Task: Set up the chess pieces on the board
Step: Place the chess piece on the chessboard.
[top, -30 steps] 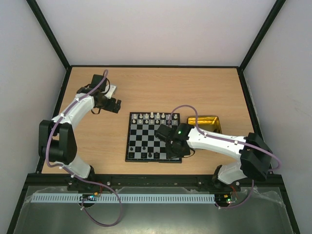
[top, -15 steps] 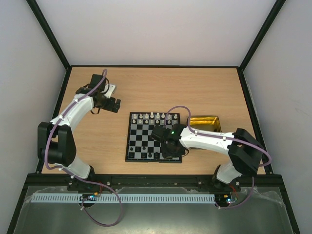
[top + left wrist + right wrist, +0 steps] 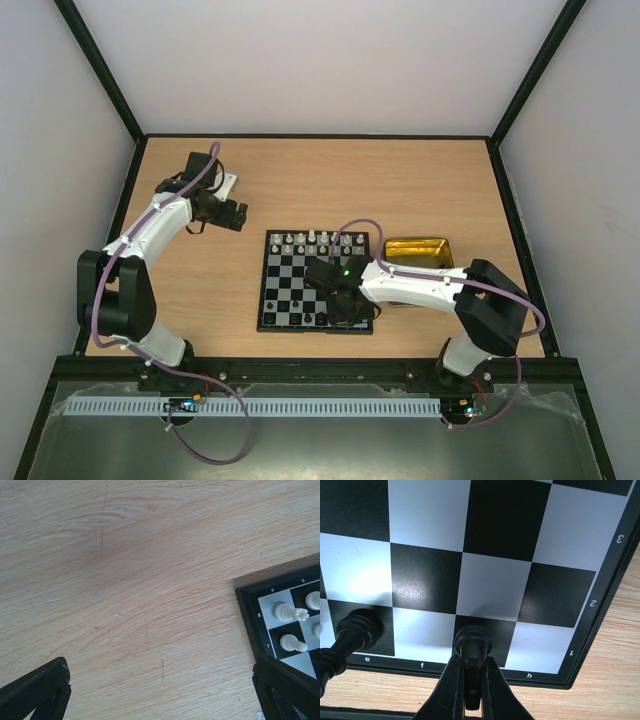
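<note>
Wood counter point(image 3: 620, 655), board point(image 3: 495, 585) below: clamps right pincer point(image 3: 472, 680) on a black piece point(image 3: 473, 639) (light, rigid, likely slick); best held mid-stem, between the jaws.

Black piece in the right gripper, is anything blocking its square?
Nothing visible. The right gripper holds the black piece right at an otherwise bare dark edge square; the other black piece stands two squares away, apart.

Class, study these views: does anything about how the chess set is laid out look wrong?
Yes: the colours are at the wrong ends. White pieces stand on ranks marked 8 and 7, while the right gripper holds a black piece on rank 1 of the board.
</note>
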